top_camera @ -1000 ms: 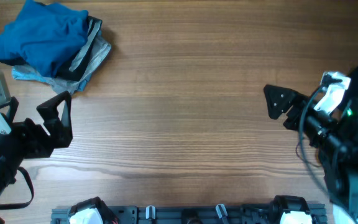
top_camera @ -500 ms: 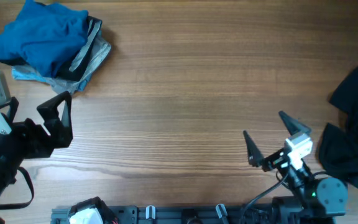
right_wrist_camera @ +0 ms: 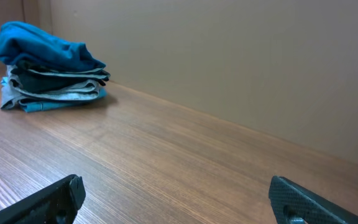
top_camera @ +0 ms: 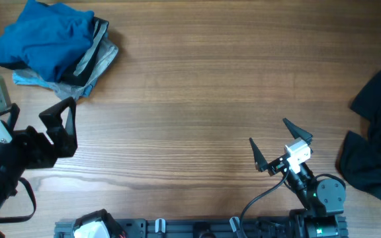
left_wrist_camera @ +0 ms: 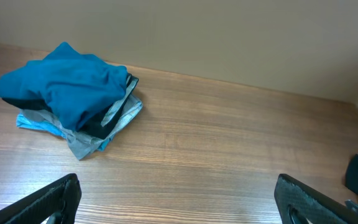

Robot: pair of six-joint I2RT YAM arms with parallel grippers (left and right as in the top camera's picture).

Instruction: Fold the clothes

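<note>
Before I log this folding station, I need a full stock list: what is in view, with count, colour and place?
blue shirt: one, royal blue, on top of the pile at the table's far-left corner
pieces under it: black, grey and light-blue layers, count unclear, same pile
dark garment: one heap, black, right edge, partly out of frame
table: one, brown wood
left gripper: one, black, open, near the pile
right gripper: one, black, open, near the front edge, right of centre
</note>
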